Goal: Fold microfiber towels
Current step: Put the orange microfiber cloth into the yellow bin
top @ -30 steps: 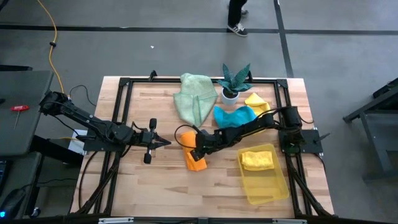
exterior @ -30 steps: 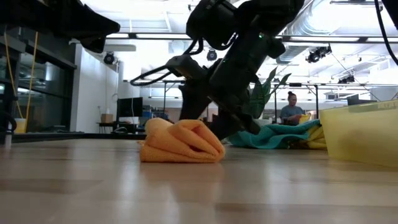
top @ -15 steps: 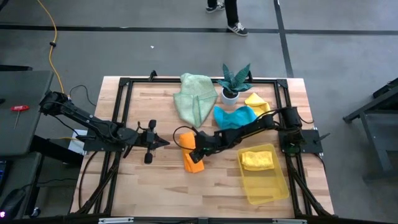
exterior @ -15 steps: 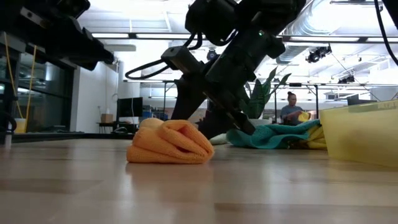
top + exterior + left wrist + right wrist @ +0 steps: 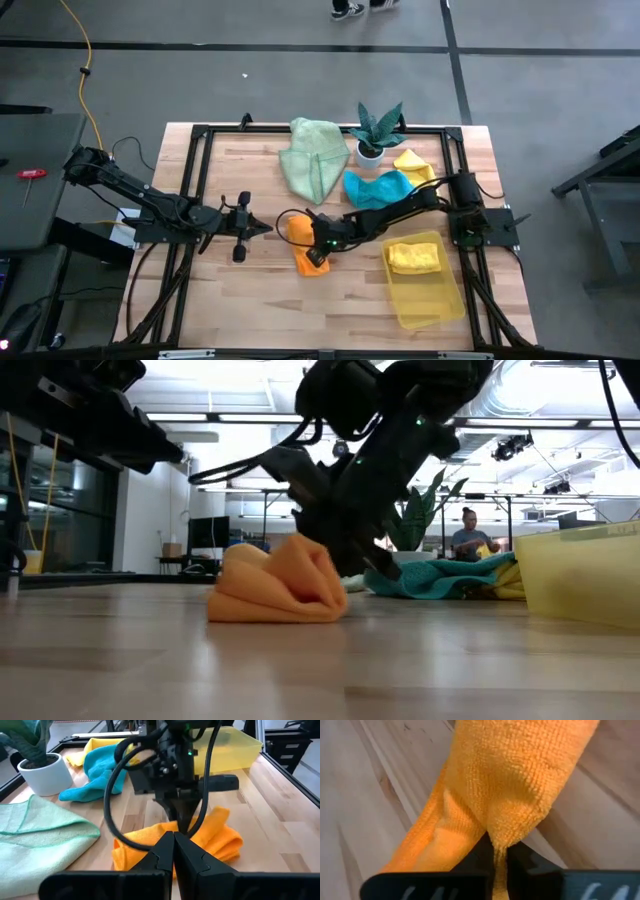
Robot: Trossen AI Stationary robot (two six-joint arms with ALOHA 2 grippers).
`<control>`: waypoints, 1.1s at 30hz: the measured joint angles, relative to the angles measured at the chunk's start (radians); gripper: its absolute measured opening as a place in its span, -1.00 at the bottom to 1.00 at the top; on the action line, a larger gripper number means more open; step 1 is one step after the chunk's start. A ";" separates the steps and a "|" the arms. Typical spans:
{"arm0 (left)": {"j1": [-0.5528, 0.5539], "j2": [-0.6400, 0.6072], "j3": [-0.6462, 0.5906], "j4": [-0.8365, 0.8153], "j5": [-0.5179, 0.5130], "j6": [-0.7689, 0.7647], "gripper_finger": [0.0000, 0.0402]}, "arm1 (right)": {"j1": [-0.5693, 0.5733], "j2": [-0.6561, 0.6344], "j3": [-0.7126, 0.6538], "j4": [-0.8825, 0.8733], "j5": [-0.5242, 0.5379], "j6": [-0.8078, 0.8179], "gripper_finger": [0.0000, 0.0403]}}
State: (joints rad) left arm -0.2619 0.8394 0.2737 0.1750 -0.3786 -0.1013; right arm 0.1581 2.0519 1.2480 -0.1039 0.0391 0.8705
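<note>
Fig.: R gripper (image 5: 318, 247) pinching the orange towel (image 5: 305, 246) at mid-table.
R fingers clamp a bunched fold; L gripper (image 5: 262, 229) waits just beside, fingers together, empty. Risk: thin pinch slips, fold collapses. Surface: wood-slat table (image 5: 250, 300) w/ black frame; grey floor, bright workshop behind.

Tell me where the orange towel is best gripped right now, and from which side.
Probably the raised fold on the orange towel, taken from above. The right pincer is already shut on such an edge, and the cloth bunches up there, offering a thin ridge, while the rest lies crumpled on the table. The left pincer is shut, apart.
</note>
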 joint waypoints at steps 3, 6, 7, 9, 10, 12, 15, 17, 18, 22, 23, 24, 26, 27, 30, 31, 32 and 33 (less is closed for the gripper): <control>0.000 0.000 0.000 0.000 0.000 0.000 -1.00 | 0.002 -0.042 0.000 -0.046 0.026 -0.062 -0.98; 0.000 0.000 0.000 0.000 0.000 0.000 -1.00 | 0.002 -0.101 0.000 -0.119 0.032 -0.133 -0.99; 0.000 0.000 0.000 0.000 -0.001 0.000 -1.00 | 0.005 -0.122 0.000 -0.149 0.035 -0.161 -0.99; 0.000 0.000 0.000 0.000 -0.003 0.000 -1.00 | 0.007 -0.165 0.000 -0.199 0.038 -0.240 -0.99; 0.000 0.000 0.000 0.000 -0.003 0.000 -1.00 | 0.011 -0.186 0.000 -0.218 0.037 -0.283 -0.99; 0.000 0.000 0.000 0.001 -0.003 0.000 -1.00 | 0.021 -0.227 0.000 -0.270 0.034 -0.373 -0.99; 0.000 0.000 0.000 0.001 -0.003 0.000 -1.00 | 0.037 -0.287 0.000 -0.326 0.008 -0.478 -1.00; 0.000 0.000 0.000 0.001 -0.008 0.000 -1.00 | 0.051 -0.330 0.000 -0.345 -0.011 -0.538 -1.00; 0.000 0.000 0.000 0.001 -0.012 0.000 -1.00 | 0.060 -0.353 0.000 -0.357 -0.021 -0.568 -1.00; 0.000 0.000 0.000 0.001 -0.026 0.000 -1.00 | 0.101 -0.443 0.000 -0.408 -0.060 -0.668 -1.00; 0.000 0.000 0.000 0.001 -0.026 0.000 -1.00 | 0.113 -0.468 0.000 -0.432 -0.081 -0.689 -1.00; 0.000 0.000 0.000 0.001 -0.026 0.000 -1.00 | 0.127 -0.492 0.000 -0.446 -0.095 -0.695 -1.00; 0.000 0.000 0.000 0.001 -0.026 0.000 -1.00 | 0.162 -0.540 0.000 -0.481 -0.129 -0.686 -1.00; 0.000 0.000 0.000 0.001 -0.026 0.000 -1.00 | 0.182 -0.563 0.000 -0.494 -0.149 -0.669 -1.00; 0.000 0.000 0.000 0.001 -0.026 0.000 -1.00 | 0.252 -0.631 0.000 -0.537 -0.204 -0.579 -1.00; 0.000 0.000 0.000 0.000 -0.026 0.000 -1.00 | 0.279 -0.649 0.000 -0.556 -0.222 -0.535 -1.00; 0.000 0.000 0.000 0.000 -0.026 0.000 -1.00 | 0.307 -0.666 0.000 -0.573 -0.235 -0.486 -1.00; 0.000 0.000 0.000 0.001 -0.026 0.000 -1.00 | 0.336 -0.680 0.000 -0.593 -0.242 -0.440 -1.00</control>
State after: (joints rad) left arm -0.2619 0.8394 0.2737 0.1758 -0.4046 -0.1013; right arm 0.4942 1.3722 1.2476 -0.6967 -0.2032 0.4306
